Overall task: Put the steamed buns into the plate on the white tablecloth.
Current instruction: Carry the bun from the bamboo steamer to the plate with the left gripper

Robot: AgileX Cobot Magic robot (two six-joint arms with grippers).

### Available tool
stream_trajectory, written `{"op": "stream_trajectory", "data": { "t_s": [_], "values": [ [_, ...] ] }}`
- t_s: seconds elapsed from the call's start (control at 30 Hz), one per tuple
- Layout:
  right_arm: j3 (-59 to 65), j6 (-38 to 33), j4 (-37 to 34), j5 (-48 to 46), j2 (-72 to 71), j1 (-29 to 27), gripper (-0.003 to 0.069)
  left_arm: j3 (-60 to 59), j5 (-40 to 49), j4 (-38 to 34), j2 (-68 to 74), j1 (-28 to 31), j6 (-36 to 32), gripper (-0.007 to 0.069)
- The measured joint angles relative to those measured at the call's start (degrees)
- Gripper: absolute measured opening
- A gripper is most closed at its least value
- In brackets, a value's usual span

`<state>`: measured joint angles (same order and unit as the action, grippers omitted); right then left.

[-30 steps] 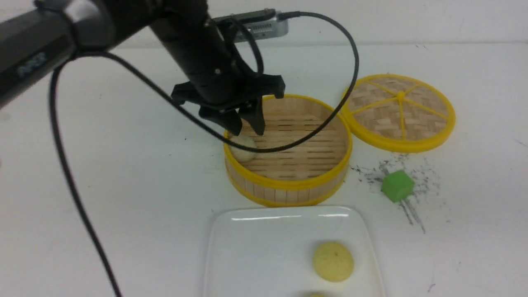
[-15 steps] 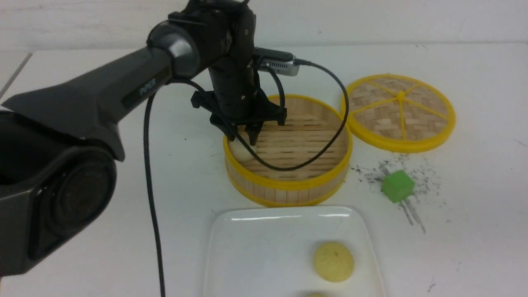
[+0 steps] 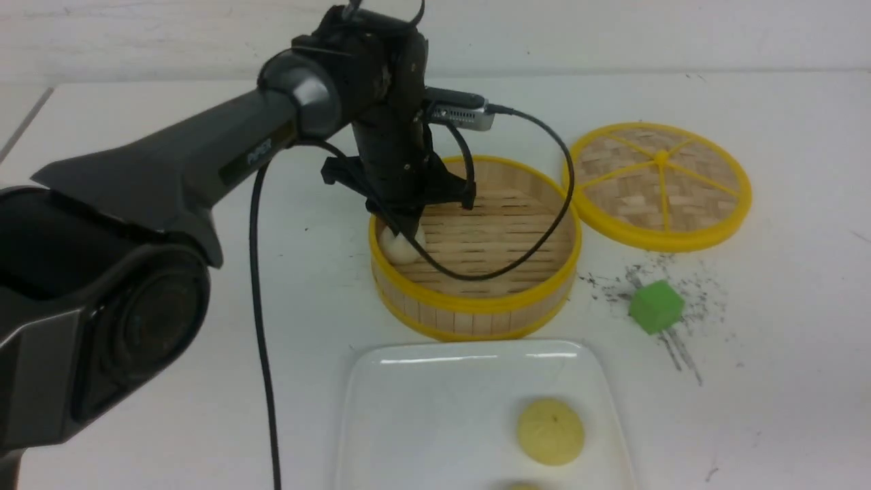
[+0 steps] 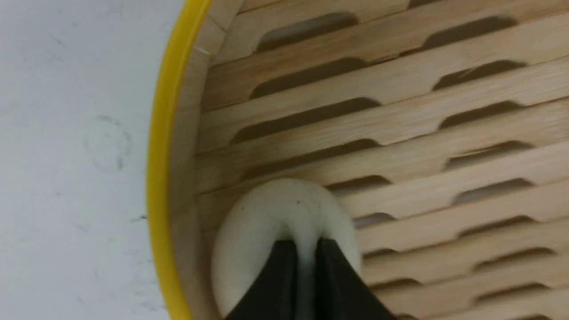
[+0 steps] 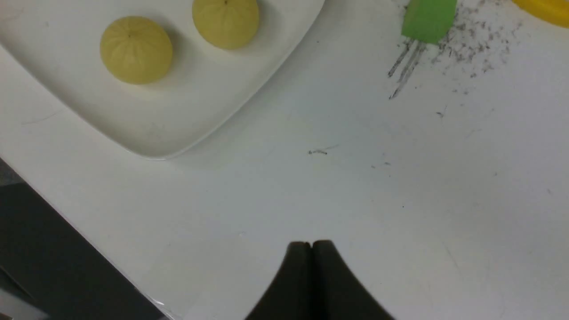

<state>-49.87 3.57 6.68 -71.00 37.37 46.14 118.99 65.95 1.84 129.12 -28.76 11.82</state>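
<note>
An off-white steamed bun [image 3: 398, 246] sits inside the bamboo steamer, against its left wall. My left gripper [image 3: 401, 228] reaches down into the steamer and is shut on this bun. In the left wrist view the black fingertips [image 4: 284, 266] pinch the soft top of the bun [image 4: 275, 209], with a sliver of it squeezed between them. Two pale yellow steamed buns [image 3: 550, 431] [image 3: 520, 486] lie on the white plate [image 3: 435, 422] at the front. The right wrist view shows both buns [image 5: 136, 50] [image 5: 226, 20] on the plate [image 5: 178, 120]. My right gripper [image 5: 311, 244] is shut and empty above the white tablecloth [image 5: 400, 178], near the plate's corner.
The yellow-rimmed steamer [image 3: 476, 303] stands just behind the plate. Its woven lid [image 3: 659, 184] lies flat to the right. A green cube [image 3: 655, 306] sits on dark scuffs right of the steamer. The left arm's cable [image 3: 262, 327] hangs down to the front.
My left gripper lowered into the steamer over the off-white bun and closed on its top. The buns on the plate have not moved.
</note>
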Motion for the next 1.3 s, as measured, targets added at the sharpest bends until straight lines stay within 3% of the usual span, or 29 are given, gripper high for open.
{"op": "stream_trajectory", "data": {
  "t_s": [0.2, 0.4, 0.57, 0.83, 0.9, 1.13, 1.27, 1.3],
  "values": [
    [0.0, 0.0, 0.0, 2.6, 0.0, 0.0, -0.0003, 11.6, 4.8, -9.1, -6.1, 0.0, -0.3, 0.0024],
    [0.0, 0.0, 0.0, 4.2, 0.0, 0.0, 0.0000, 15.8, 5.0, -11.3, -16.2, -0.1, -1.9, 0.0024],
    [0.0, 0.1, 0.0, 4.3, 0.0, 0.0, 0.0004, 1.4, 5.0, -15.0, -26.6, -0.8, -1.8, 0.0026],
    [0.0, 0.2, 0.1, 4.5, 0.0, 0.0, 0.0010, -33.5, 4.6, -12.2, -34.2, -10.9, -2.5, 0.0031],
    [0.0, 0.2, -0.1, 4.5, 0.0, 0.0, 0.0013, -41.7, 1.1, -10.8, -33.6, -13.6, -1.2, 0.0034],
    [0.0, 2.2, -1.4, 4.5, -0.1, 0.0, 0.0018, -49.4, -12.3, -7.9, -30.7, -16.5, 3.2, 0.0059],
    [0.0, 3.0, -2.5, 3.8, -1.5, 0.0, 0.0020, -49.5, -15.1, -6.8, -29.1, -16.6, 4.1, 0.0122],
    [0.0, 3.2, -3.1, 2.4, -3.0, 0.0, 0.0022, -49.5, -15.9, -6.3, -28.2, -16.6, 4.3, 0.0183]
  ]
}}
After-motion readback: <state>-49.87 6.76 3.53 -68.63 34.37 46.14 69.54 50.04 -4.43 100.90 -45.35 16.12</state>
